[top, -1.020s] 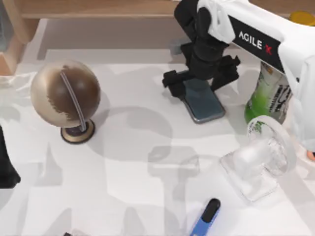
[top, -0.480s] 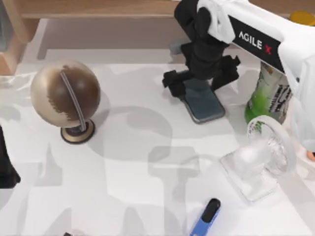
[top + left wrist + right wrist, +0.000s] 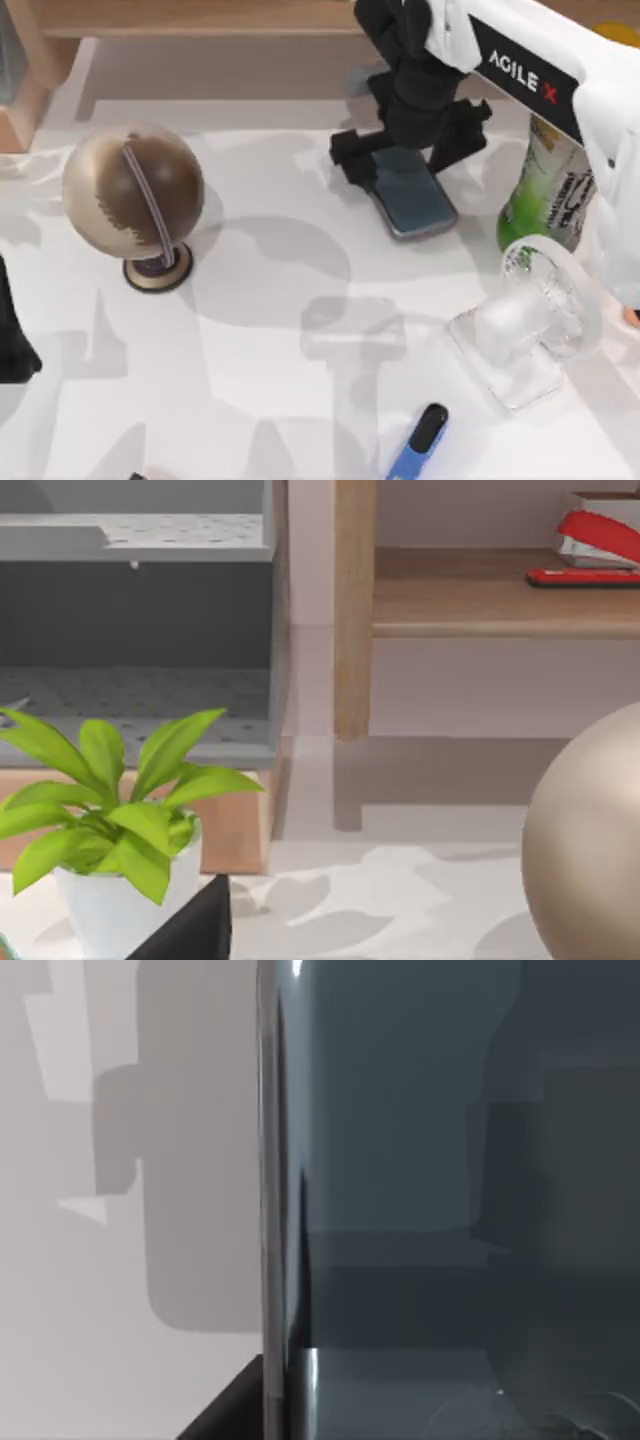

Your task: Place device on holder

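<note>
The device (image 3: 415, 203), a flat dark grey-blue phone with a glossy screen, is at the back of the table, right of centre. My right gripper (image 3: 405, 152) reaches down over its far end, a black finger on either long side, shut on it. Seen from the right wrist, the device (image 3: 450, 1200) is close up, with a black fingertip (image 3: 225, 1415) beside its edge and the white table beneath. A small grey shape (image 3: 357, 82) peeks out behind the right arm; I cannot tell whether it is the holder. My left arm (image 3: 12, 340) is parked at the left edge.
A brown and beige globe (image 3: 132, 190) stands at the left. A green bottle (image 3: 545, 195) and a clear plastic ring-shaped stand (image 3: 525, 325) are at the right. A blue-and-black stick (image 3: 418, 442) lies near the front edge. The left wrist view shows a potted plant (image 3: 110, 820) and shelves.
The right gripper has shifted slightly toward the back of the table, and the device has moved with it. The left arm has not moved.
</note>
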Tool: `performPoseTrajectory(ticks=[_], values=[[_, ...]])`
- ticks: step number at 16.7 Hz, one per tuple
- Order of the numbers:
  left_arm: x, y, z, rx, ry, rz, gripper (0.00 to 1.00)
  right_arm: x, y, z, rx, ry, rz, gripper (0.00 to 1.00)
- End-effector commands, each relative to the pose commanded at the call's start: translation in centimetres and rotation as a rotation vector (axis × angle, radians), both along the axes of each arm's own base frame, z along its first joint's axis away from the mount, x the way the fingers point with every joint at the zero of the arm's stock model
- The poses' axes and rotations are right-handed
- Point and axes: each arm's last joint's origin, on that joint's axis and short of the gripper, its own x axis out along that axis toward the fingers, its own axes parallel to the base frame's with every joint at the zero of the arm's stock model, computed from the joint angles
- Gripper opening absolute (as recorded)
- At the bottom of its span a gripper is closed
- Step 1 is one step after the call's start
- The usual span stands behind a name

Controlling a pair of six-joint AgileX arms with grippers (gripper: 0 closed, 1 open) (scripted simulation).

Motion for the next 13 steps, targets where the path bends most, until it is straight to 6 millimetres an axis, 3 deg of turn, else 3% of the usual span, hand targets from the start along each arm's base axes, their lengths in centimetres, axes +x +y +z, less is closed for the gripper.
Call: performPoseTrajectory(ticks=[5,8,13], values=[[0.0,0.0,0.0,0.0,0.0,0.0,1.0,-0.1,0.3,0.4,0.004,-0.013,0.004,0.0],[0.0,0.0,0.0,0.0,0.0,0.0,1.0,-1.5,1.9,3.4,0.016,-0.085,0.037,0.0],[0.0,0.0,0.0,0.0,0.0,0.0,1.0,-6.1,3.6,10.2,0.021,-0.273,0.06,0.0]])
